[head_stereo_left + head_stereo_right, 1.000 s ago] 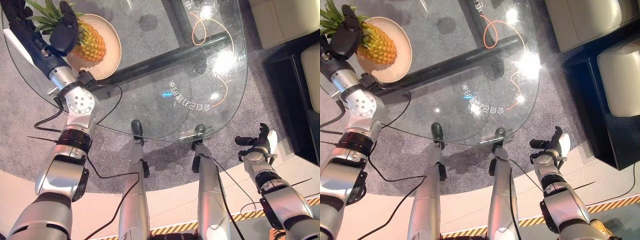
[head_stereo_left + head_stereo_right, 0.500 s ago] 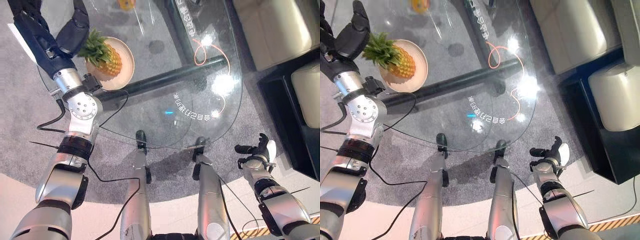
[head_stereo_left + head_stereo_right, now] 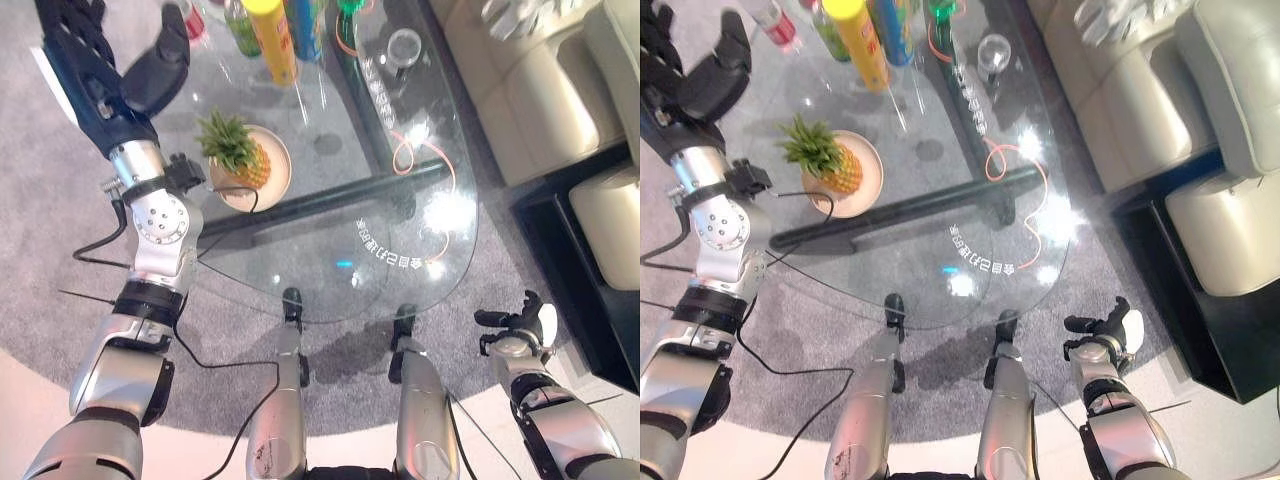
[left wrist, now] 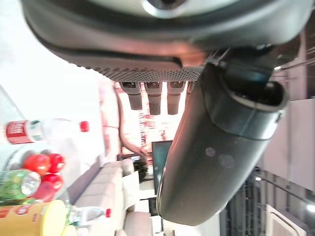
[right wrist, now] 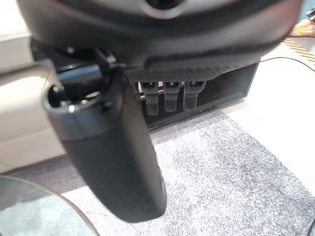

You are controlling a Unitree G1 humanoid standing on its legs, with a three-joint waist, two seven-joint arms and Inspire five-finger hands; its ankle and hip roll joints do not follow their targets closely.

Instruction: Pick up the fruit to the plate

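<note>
Yellow-orange pineapple with green leafy crown (image 3: 238, 160) lies on the round beige plate (image 3: 277, 180), near the left edge of the oval glass table (image 3: 400, 240). Its long axis runs slantwise, crown toward the table's far-left edge, body toward the near side.

Left hand (image 3: 95, 60), dark, is raised off the left edge of the table, fingers straight and thumb spread, holding nothing. The pineapple lies to its right and nearer the robot, apart from it. This hand is much the nearer of the two.

Right hand (image 3: 1110, 335) hangs low past the near-right edge, fingers relaxed, empty, well apart from the plate.

Judgement: fruit is already on the plate; placing looks done.

Far edge: yellow cylindrical can (image 3: 272, 35), bottles beside it. Grey carpet (image 3: 50, 300) below; cream sofa (image 3: 540, 90) to the right.
</note>
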